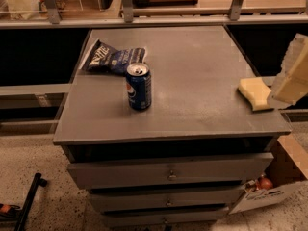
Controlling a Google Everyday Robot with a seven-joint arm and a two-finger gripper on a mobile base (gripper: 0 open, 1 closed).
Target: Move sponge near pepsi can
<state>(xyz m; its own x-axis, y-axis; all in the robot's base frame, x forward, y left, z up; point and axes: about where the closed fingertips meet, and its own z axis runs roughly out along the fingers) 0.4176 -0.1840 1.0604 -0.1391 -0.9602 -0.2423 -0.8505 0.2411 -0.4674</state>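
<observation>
The pale yellow sponge [254, 93] lies flat on the grey cabinet top [202, 66], close to its right edge. The dark blue pepsi can [138, 86] stands upright left of the top's middle, well apart from the sponge. My gripper [290, 79] comes in from the right edge of the view, cream-coloured, and sits just right of and above the sponge. It overlaps the sponge's right end, and part of it is cut off by the edge of the view.
A dark blue chip bag [114, 57] with white lettering lies behind the can at the back left. Drawers [168, 172] run below the top. A cardboard box [284, 177] stands on the floor at the right. A rail [144, 20] crosses behind the cabinet.
</observation>
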